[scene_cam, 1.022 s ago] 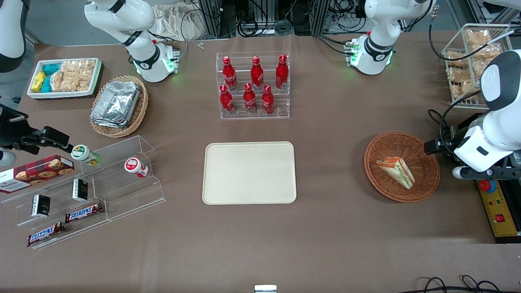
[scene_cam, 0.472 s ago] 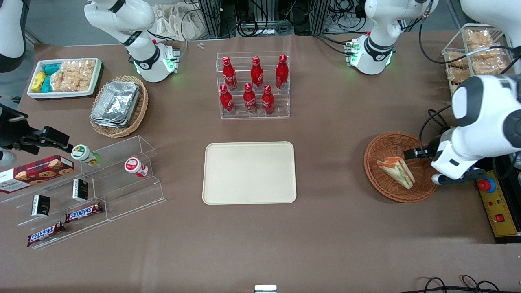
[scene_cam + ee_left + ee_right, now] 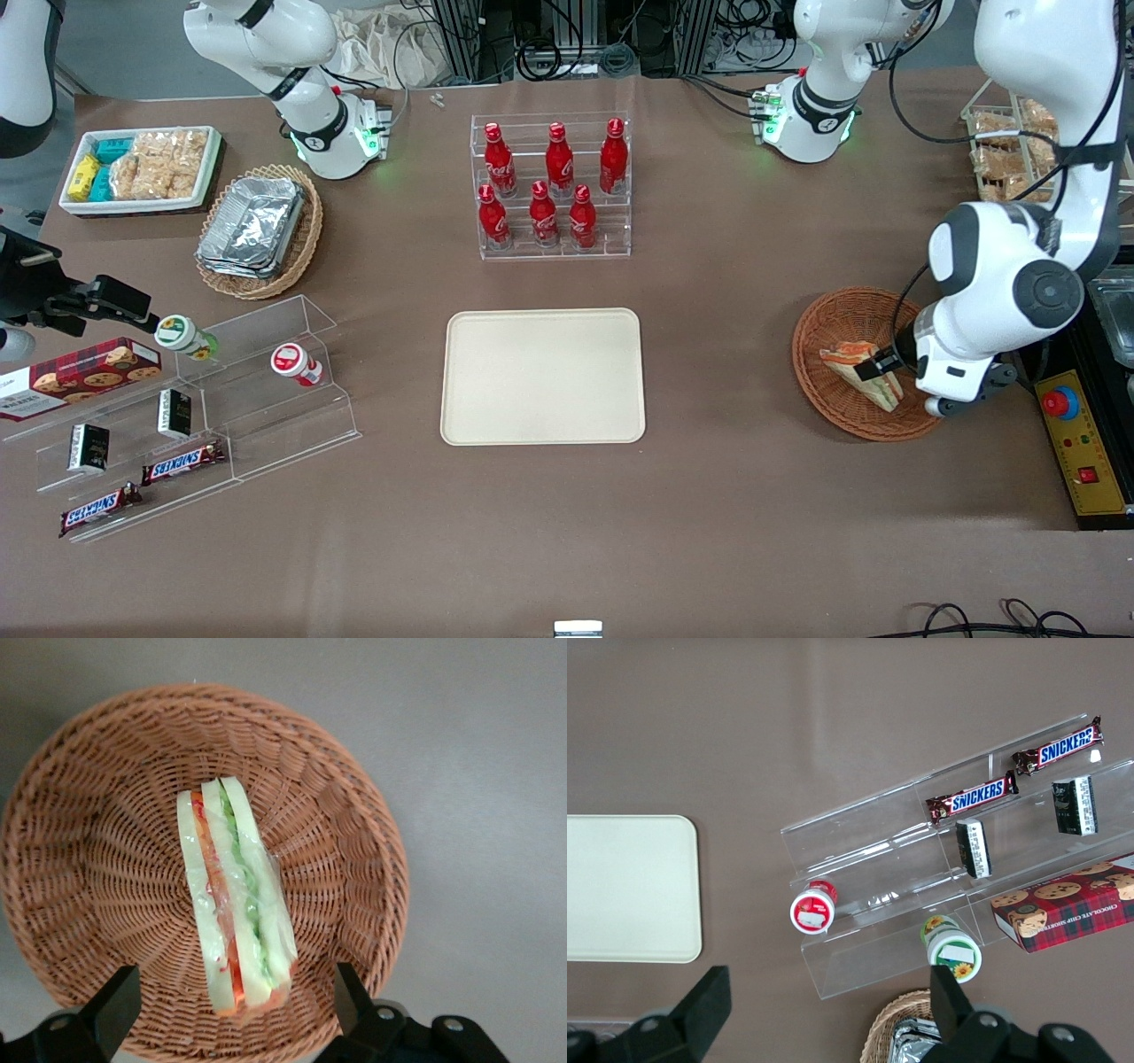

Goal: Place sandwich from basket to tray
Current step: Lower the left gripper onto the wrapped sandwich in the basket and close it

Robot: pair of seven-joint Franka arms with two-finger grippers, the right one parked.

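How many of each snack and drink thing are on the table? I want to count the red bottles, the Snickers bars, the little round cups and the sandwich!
Red bottles: 6
Snickers bars: 2
Little round cups: 2
Sandwich: 1, lying in the basket, with the open gripper just above it
Total: 11

The working arm swings in from the worktop's edge, carrying the pincer point(image 3: 879, 365) from beside the basket point(image 3: 828, 323) to over it, directly above the sandwich point(image 3: 850, 361). In the wrist view its fingers point(image 3: 115, 1005) now straddle the sandwich point(image 3: 235, 899), spread wide apart.
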